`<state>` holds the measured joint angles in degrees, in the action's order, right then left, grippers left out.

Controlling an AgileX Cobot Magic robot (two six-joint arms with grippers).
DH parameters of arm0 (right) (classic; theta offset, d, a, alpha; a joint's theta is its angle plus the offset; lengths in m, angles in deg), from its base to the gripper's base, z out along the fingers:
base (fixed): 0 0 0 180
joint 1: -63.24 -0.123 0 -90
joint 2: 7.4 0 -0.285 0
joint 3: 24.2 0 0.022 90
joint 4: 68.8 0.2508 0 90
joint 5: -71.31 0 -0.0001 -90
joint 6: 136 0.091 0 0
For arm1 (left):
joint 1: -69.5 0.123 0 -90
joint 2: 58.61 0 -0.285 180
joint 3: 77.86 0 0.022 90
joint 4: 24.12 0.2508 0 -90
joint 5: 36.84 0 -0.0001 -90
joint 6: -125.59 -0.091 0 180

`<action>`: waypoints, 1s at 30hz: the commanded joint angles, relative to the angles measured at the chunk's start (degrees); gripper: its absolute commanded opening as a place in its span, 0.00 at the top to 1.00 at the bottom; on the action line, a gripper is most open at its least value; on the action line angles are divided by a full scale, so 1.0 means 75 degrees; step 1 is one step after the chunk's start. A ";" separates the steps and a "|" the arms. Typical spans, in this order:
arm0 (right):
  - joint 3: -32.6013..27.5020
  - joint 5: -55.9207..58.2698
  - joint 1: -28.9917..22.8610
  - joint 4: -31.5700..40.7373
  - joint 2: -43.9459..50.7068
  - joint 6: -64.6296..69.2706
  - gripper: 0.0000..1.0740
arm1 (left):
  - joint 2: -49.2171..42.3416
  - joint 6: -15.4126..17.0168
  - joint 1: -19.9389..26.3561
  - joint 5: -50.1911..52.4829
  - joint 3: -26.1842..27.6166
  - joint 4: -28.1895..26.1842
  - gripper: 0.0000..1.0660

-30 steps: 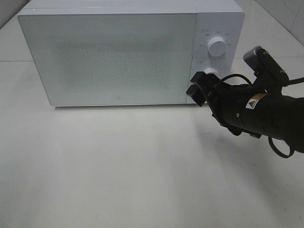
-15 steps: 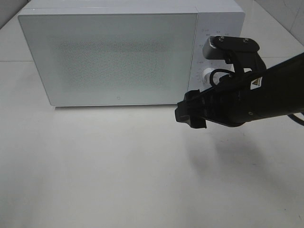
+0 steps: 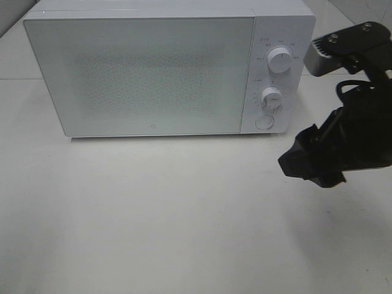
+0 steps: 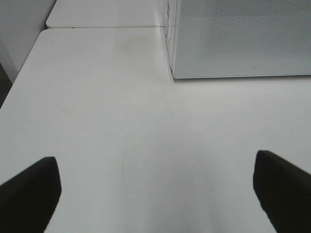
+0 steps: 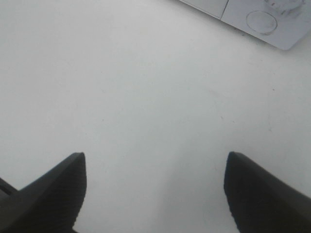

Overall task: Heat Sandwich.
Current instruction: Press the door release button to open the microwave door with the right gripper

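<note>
A white microwave (image 3: 153,67) stands at the back of the table with its door shut; the sandwich is out of view. Two white dials (image 3: 280,61) and a round button (image 3: 264,122) sit on its right panel. My right gripper (image 3: 312,162) hangs over the table to the right of the microwave's front corner, below the panel. In the right wrist view its fingers (image 5: 53,194) stand wide apart over bare table, with the round button (image 5: 261,21) at the edge. The left gripper (image 4: 155,194) is open too, over bare table beside the microwave (image 4: 243,39).
The white table (image 3: 153,214) spreads in front of the microwave. A seam between table sections (image 4: 102,26) runs behind. A tiled wall (image 3: 367,18) shows at the far right.
My right arm has pulled away from the lower dial, swinging right and toward the front, uncovering the control panel. The microwave door stays shut. Both grippers keep the same opening.
</note>
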<state>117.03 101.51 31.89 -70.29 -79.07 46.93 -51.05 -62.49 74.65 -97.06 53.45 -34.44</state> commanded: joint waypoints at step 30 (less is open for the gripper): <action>-0.0772 0.2918 0.1429 -0.0657 0.6012 0.0069 0.29 | -0.0222 0.0008 -0.0038 0.0099 -0.0015 -0.0038 0.05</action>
<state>111.48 123.05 42.09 -74.53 -34.61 46.93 -51.05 -62.49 74.65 -97.06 53.45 -34.44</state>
